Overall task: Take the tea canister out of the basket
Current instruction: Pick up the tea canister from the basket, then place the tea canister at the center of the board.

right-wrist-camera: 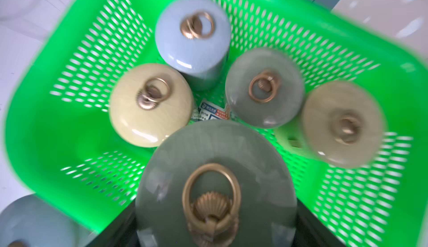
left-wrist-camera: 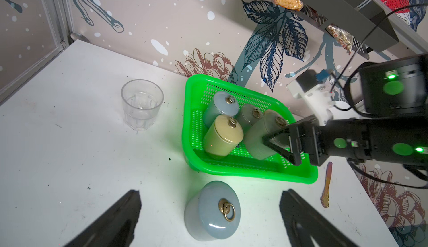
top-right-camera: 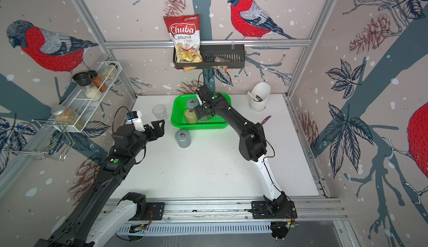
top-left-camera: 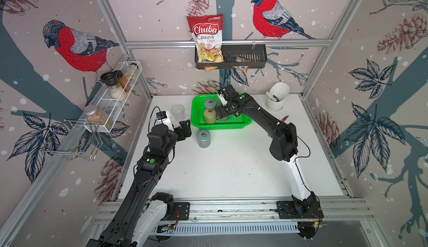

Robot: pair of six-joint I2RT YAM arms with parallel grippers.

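Within perforated plastic basket (left-wrist-camera: 254, 173), right gripper (right-wrist-camera: 215, 232) clasps glossy cylindrical canister (right-wrist-camera: 215, 155).

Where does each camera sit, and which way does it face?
Both top views: high at the front, looking down on the table; left arm and right arm show.
Left wrist: low, facing the basket; open left gripper shows.
Right wrist: above the basket, looking in; right gripper holds the grey-green canister.
Shared: basket, blue-grey canister outside it.
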